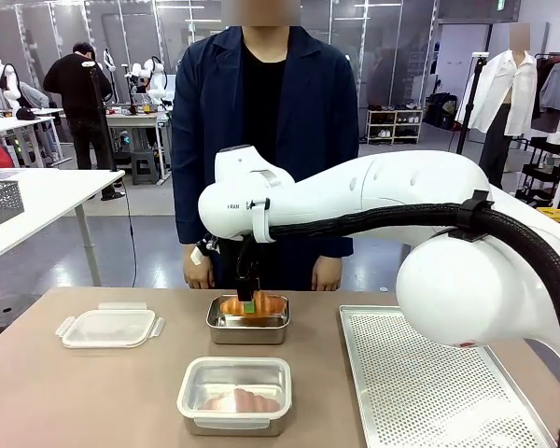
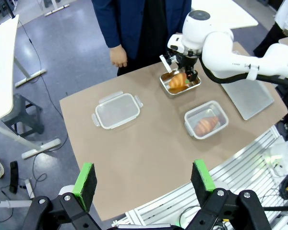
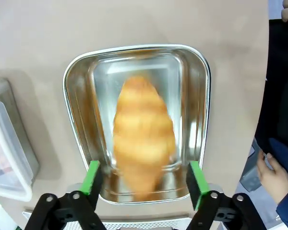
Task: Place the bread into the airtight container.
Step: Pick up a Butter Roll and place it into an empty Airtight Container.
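The bread, a golden croissant [image 3: 143,134], looks blurred inside the far steel container [image 3: 78,110] and between my right gripper's spread fingers. My right gripper [image 1: 248,303] hangs open just above that container [image 1: 248,332], its green pads [image 3: 93,173] clear of the croissant's sides. From the left wrist view the same croissant [image 2: 178,81] sits in the container [image 2: 196,86] under the right gripper [image 2: 182,79]. My left gripper [image 2: 144,175] is open and empty, high above the table's near edge.
A nearer container [image 1: 193,389] holds another croissant [image 1: 238,401]. A clear clip lid [image 1: 109,328] lies at the left. A perforated metal tray [image 1: 429,373] covers the right side. A person stands at the far edge, hands [image 1: 198,271] hanging near the table.
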Robot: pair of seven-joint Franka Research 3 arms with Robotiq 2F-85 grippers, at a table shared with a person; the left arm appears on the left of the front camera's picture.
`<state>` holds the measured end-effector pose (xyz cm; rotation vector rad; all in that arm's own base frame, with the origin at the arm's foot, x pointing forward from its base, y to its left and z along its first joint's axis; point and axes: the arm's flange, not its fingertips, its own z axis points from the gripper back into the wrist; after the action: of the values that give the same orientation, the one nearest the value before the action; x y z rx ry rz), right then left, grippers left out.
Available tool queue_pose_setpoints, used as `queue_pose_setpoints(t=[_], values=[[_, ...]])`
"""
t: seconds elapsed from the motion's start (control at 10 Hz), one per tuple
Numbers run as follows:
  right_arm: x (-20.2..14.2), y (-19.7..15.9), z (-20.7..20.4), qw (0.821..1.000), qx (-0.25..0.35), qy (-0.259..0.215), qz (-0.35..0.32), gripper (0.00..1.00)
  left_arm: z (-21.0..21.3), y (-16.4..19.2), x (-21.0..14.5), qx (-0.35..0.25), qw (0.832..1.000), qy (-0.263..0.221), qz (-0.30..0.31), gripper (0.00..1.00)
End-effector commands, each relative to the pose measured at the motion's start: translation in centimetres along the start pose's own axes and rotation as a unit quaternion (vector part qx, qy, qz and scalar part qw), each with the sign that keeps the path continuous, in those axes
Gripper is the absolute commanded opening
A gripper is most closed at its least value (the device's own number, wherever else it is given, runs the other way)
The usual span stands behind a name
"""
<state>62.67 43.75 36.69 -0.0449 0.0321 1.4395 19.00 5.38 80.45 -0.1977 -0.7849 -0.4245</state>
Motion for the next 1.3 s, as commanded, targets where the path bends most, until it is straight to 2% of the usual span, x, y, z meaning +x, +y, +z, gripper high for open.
queue_pose_setpoints(t=[0.0,1.2], values=[[0.22,0.17,0.74,1.000,0.002,-0.006,0.004,1.00,0.03,-0.09,0.07,-0.004,1.000,-0.001,-0.003,1.00],[0.07,0.05,0.15,1.000,0.000,-0.002,0.000,0.99,0.03,-0.09,0.07,-0.004,1.000,-0.001,-0.003,1.00]])
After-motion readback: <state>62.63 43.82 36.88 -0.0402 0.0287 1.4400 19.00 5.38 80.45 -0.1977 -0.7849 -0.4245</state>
